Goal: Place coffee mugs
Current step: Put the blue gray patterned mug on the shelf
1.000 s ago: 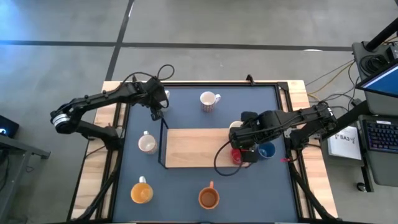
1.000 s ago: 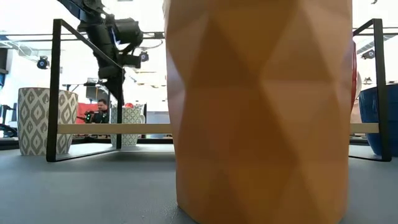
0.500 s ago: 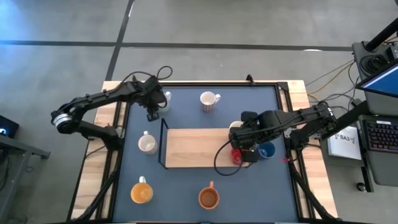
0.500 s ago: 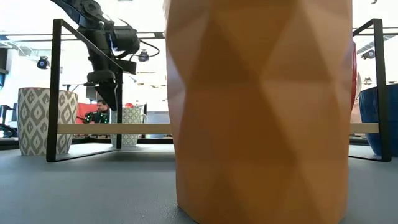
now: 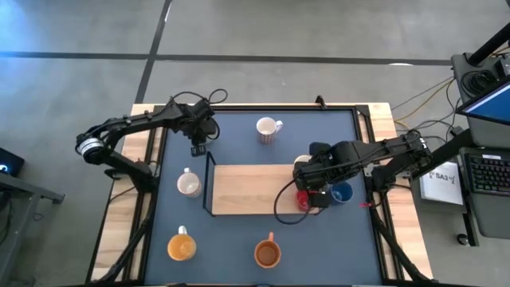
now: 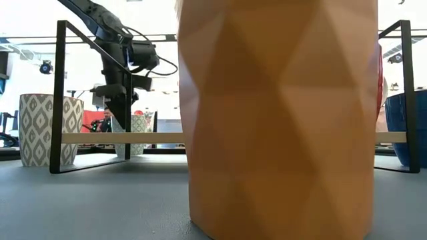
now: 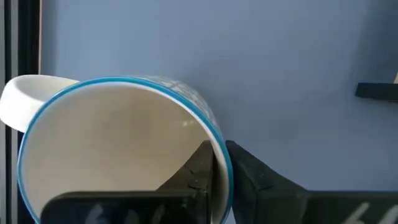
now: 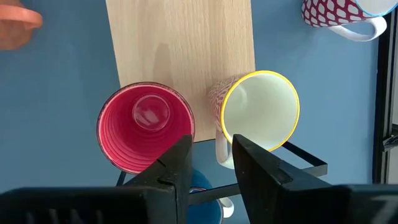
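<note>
At 11 o'clock on table point(image 5: 239, 239), left gripper point(image 7: 214, 177) is pinched shut on blue-rimmed mug point(image 7: 118, 149), wall betw. fingers. Rigid, glazed, prob. slick, chippable; rim grip ok. Right gripper point(image 8: 210, 163) part-open, empty, above red mug point(image 8: 144, 126) at 3 o'clock.

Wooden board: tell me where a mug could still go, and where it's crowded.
The wooden board is bare from its left black frame edge through the middle. Its right end is crowded: the red mug, yellow-rimmed mug and blue mug cluster under the right end effector.
</note>
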`<action>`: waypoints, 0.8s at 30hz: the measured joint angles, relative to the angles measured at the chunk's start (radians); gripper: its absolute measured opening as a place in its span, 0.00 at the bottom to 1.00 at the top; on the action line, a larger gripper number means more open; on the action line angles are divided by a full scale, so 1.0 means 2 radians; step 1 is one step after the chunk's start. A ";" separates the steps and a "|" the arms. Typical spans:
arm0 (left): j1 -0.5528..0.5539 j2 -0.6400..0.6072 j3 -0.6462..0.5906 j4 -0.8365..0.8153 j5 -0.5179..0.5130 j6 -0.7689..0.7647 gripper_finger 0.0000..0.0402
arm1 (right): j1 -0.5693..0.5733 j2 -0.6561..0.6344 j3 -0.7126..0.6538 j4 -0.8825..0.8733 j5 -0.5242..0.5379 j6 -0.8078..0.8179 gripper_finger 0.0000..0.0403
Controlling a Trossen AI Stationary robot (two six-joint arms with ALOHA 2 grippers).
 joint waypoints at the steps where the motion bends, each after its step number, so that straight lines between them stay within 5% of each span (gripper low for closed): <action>1: 0.001 0.000 0.003 -0.002 -0.002 0.000 0.02 | 0.000 0.000 0.000 0.000 0.000 0.001 0.25; 13: -0.001 -0.027 0.140 -0.031 -0.015 -0.061 0.02 | 0.000 0.000 0.000 0.000 0.000 0.008 0.24; 24: -0.194 -0.023 0.201 -0.057 0.003 -0.169 0.02 | 0.000 0.000 0.000 -0.001 0.000 0.003 0.23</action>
